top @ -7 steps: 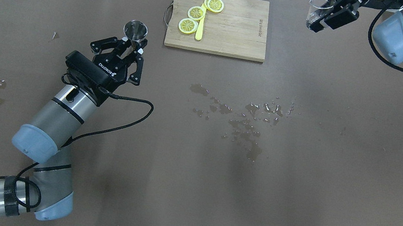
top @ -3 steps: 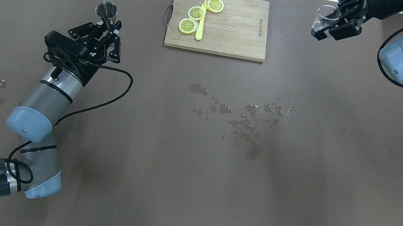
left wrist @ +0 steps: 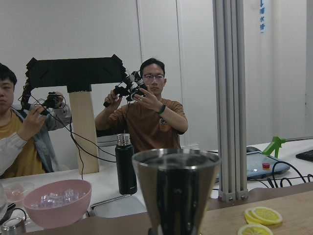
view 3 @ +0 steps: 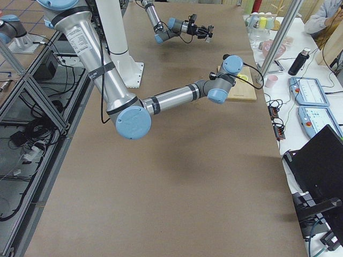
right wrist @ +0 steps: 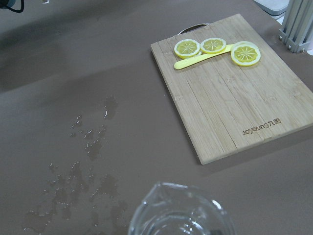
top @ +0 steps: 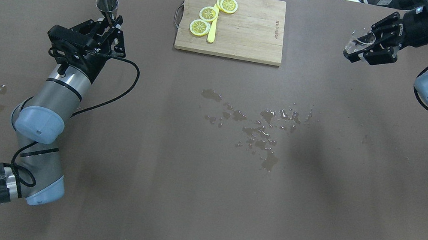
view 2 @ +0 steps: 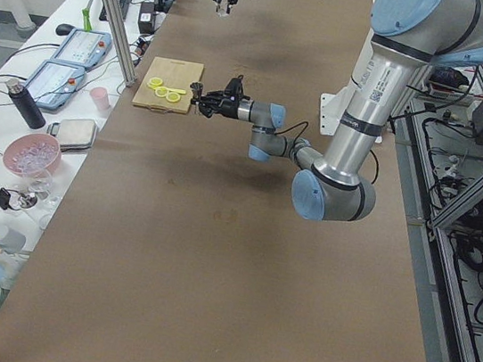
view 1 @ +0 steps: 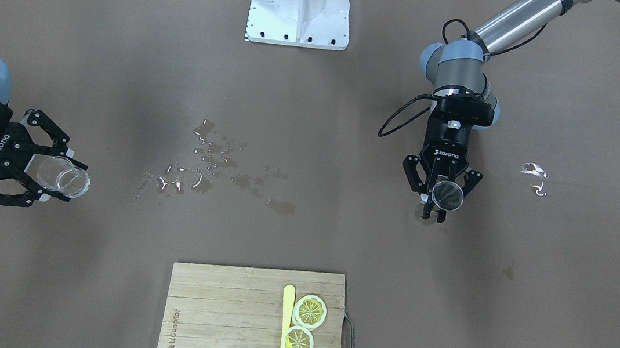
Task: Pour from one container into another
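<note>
The left arm lies low along the near left of the bench (top: 166,199), folds back at the elbow and reaches toward the far side, its wrist about level. The left claw (top: 110,24) is closed on the narrow lower part of a steel jigger (top: 107,4), which stands upright with its mouth up, off the surface over the far left of the bench, left of the cutting board (top: 250,30). Seen from across the bench, the same claw (view 1: 438,205) points at the camera with the jigger (view 1: 448,194) between its fingers.

The right arm comes in from the far right corner, wrist turned toward the middle of the bench. The right claw (top: 365,44) is clamped around a glass beaker (top: 355,42), held in the air right of the cutting board; from the front the beaker (view 1: 62,176) sits between the spread links of that claw (view 1: 55,180).

The left wrist camera shows only the jigger's upper cone (left wrist: 176,191); its foot and the fingers are cut off. The right wrist camera catches just the beaker's rim and spout (right wrist: 181,208), with the lemon slices (right wrist: 215,46) on the board beyond. Whether either vessel holds liquid cannot be told. Small puddles (top: 264,128) mark the middle of the bench. The right arm's shoulder runs out of the overhead picture.
</note>
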{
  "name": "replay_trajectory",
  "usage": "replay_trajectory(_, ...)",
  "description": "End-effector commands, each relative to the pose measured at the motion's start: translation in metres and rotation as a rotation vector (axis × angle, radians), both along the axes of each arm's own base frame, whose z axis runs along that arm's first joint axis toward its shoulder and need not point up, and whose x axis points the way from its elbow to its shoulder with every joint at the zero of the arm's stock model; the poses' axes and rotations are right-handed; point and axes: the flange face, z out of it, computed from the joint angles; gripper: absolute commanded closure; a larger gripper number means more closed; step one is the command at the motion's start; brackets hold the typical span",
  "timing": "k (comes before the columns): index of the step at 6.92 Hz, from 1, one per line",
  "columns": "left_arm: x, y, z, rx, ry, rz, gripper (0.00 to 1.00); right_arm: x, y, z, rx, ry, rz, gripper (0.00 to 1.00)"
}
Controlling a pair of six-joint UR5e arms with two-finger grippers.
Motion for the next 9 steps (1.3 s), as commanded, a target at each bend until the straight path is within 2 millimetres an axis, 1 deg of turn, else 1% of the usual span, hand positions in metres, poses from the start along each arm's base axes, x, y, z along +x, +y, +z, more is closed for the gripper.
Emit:
replay_trajectory(1, 0.007, -0.005, -0.006, -0.065, -0.011, -0.063, 1.0, -0.001, 0.007, 0.054, 0.032, -0.026, 0.002, 1.0)
replay_trajectory(2, 0.012, -0.008, -0.006, -0.107, -0.008, -0.109, 1.0, -0.003, 0.013, 0.079, 0.039, -0.028, -0.002, 1.0)
replay_trajectory(3, 0.02, -0.005, -0.009, -0.154, -0.019, -0.176, 1.0, -0.011, 0.018, 0.102, 0.05, -0.03, -0.006, 1.0)
replay_trajectory(4, 0.023, -0.006, -0.009, -0.188, 0.015, -0.205, 1.0, -0.016, 0.028, 0.128, 0.062, -0.028, -0.001, 1.0)
replay_trajectory(5, 0.023, -0.008, -0.009, -0.2, 0.01, -0.224, 1.0, -0.016, 0.036, 0.143, 0.058, -0.025, -0.002, 1.0)
replay_trajectory(6, 0.024, -0.009, -0.013, -0.214, 0.014, -0.244, 1.0, -0.014, 0.041, 0.152, 0.031, -0.023, 0.001, 1.0)
replay_trajectory(8, 0.031, -0.013, -0.004, -0.254, 0.035, -0.325, 1.0, -0.011, 0.051, 0.154, -0.013, -0.06, 0.023, 1.0)
replay_trajectory(9, 0.031, -0.013, -0.003, -0.255, 0.055, -0.329, 1.0, -0.015, 0.063, 0.168, -0.001, -0.058, 0.04, 1.0)
